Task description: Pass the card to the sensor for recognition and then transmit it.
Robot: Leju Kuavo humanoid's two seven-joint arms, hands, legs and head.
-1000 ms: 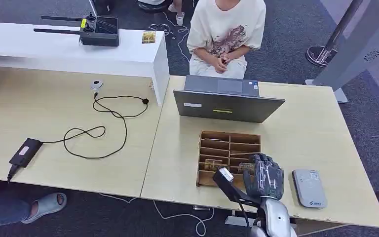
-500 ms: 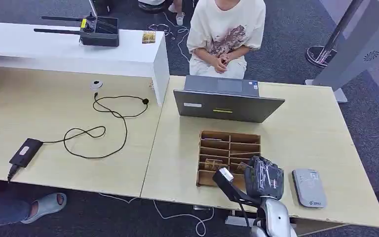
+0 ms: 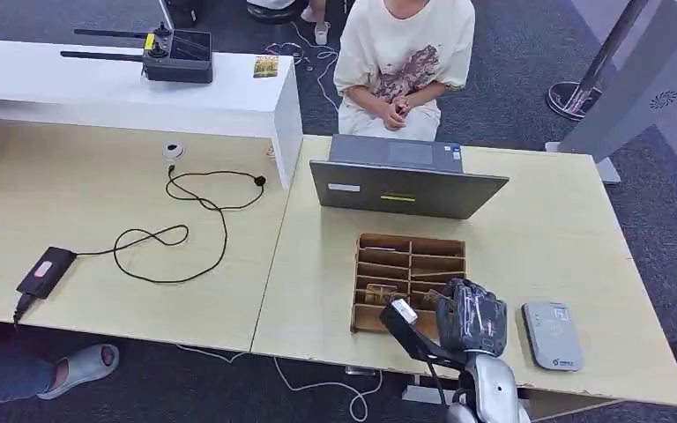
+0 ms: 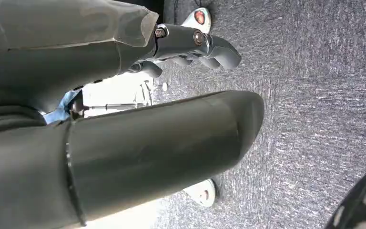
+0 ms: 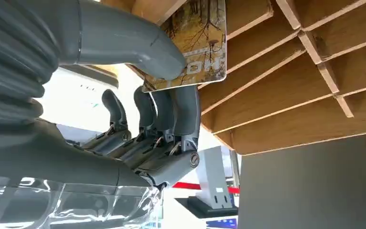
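Note:
My right hand is down over the near right corner of the wooden card rack. In the right wrist view it pinches a card printed with an autumn forest, thumb on the face and fingers behind it. The card's far end still lies among the rack's wooden dividers. The grey card sensor lies flat on the table just right of that hand. My left hand hangs over grey carpet, holding nothing, its fingers apart from the thumb.
A grey laptop stands open behind the rack, with a person seated beyond it. On the left table lie a black cable and a power brick. A white shelf carries a black device.
My right hand has stayed in place and its fingers have curled in on the card. Everything else stays as it was.

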